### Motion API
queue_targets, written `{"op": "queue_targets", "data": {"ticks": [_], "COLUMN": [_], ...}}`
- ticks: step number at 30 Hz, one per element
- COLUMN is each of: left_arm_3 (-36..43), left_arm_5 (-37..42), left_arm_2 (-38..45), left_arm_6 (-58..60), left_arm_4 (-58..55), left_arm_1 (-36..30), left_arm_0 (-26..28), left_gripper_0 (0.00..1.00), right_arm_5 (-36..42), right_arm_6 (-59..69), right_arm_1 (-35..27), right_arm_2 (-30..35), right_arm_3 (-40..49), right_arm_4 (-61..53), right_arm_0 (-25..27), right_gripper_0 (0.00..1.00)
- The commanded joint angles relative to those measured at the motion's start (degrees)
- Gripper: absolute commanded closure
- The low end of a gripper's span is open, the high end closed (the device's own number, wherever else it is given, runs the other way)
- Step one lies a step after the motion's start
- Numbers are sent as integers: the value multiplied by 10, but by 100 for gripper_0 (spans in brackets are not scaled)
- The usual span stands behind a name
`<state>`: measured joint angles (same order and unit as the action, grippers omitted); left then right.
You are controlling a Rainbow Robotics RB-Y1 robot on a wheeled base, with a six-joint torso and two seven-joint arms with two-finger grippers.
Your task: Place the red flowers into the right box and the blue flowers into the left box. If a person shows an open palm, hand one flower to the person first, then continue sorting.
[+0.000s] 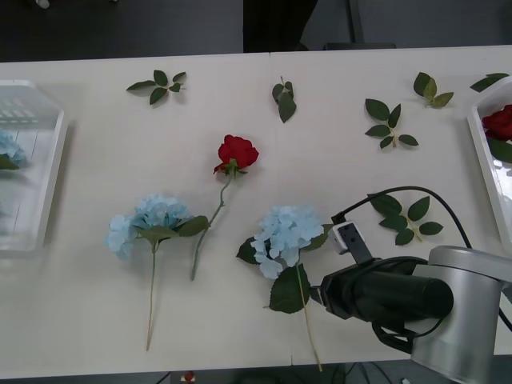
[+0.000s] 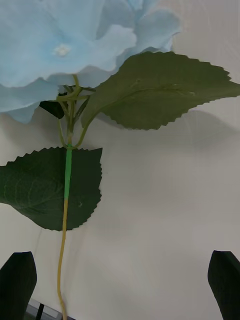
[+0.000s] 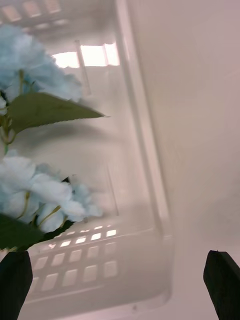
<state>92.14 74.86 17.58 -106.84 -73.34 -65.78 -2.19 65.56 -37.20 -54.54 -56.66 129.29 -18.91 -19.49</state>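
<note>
Right gripper (image 2: 120, 285) is hovering low over the counter (image 1: 336, 160), fingers spread wide and pinching nothing. A blue flower (image 1: 282, 234) is lying just ahead of it on the counter; its thin stem (image 2: 64, 240) is running between the fingers, close to one of them, untouched. A second blue flower (image 1: 152, 222) is lying further left, with a red flower (image 1: 237, 152) between and beyond the two. Another red flower (image 1: 500, 122) is sitting in the right box (image 1: 480, 152).

Left gripper (image 3: 120, 280) is hanging over the left box (image 3: 150, 165), fingers spread, empty. Blue flowers (image 3: 35, 80) are resting inside that box. Loose leaf sprigs (image 1: 160, 86) are lying scattered along the far side of the counter.
</note>
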Motion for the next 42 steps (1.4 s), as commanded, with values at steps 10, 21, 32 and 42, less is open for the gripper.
{"op": "queue_targets", "data": {"ticks": [10, 21, 32, 42], "left_arm_3": [119, 371, 438, 383], "left_arm_5": [3, -43, -42, -42], "left_arm_2": [-102, -93, -163, -291], "left_arm_6": [212, 299, 279, 277], "left_arm_4": [66, 209, 338, 492], "left_arm_1": [60, 177, 312, 334], "left_arm_0": [-68, 138, 207, 163], "left_gripper_0": [0, 0, 0, 0], "right_arm_5": [26, 26, 26, 26], "right_arm_6": [33, 33, 33, 35], "right_arm_1": [122, 162, 196, 196], "right_arm_2": [-28, -33, -34, -33], "right_arm_3": [-78, -130, -171, -175], "right_arm_4": [64, 79, 81, 71], "right_arm_0": [-4, -14, -27, -31], "right_gripper_0": [0, 0, 0, 85]}}
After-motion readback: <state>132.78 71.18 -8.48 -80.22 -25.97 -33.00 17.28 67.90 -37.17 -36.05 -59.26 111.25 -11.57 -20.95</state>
